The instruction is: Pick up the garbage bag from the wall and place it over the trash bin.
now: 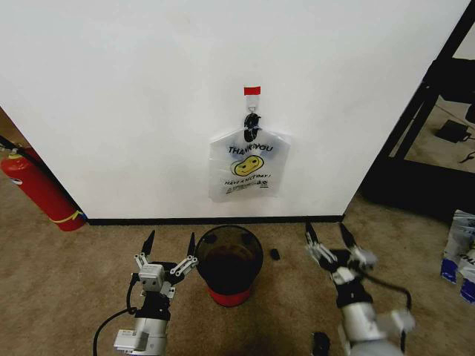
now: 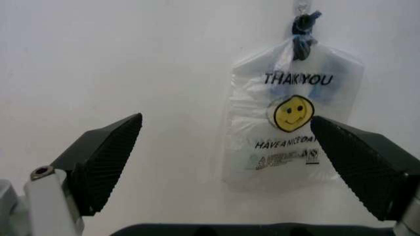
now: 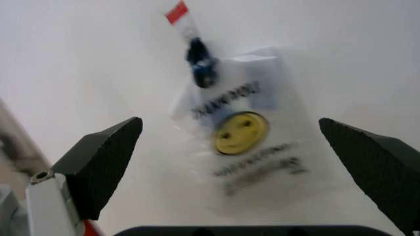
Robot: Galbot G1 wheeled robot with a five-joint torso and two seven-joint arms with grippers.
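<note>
The garbage bag (image 1: 249, 165) hangs flat on the white wall (image 1: 148, 104), clear plastic with a yellow smiley and "THANK YOU" print, its knotted handles on a black hook under a red tape strip (image 1: 252, 90). Below it on the carpet stands the round black trash bin (image 1: 229, 261) with a red base. My left gripper (image 1: 170, 247) is open just left of the bin, my right gripper (image 1: 327, 234) open to the bin's right; both are well below the bag. The bag (image 2: 293, 118) shows between the left fingers (image 2: 105, 160), and the bag (image 3: 239, 130) between the right fingers (image 3: 98, 164).
A red fire extinguisher (image 1: 38, 189) leans at the left against the wall. A black baseboard (image 1: 215, 219) runs along the floor. A dark shelf frame (image 1: 423, 111) stands at the right, with bags (image 1: 460, 252) on the floor. A small dark object (image 1: 274, 254) lies beside the bin.
</note>
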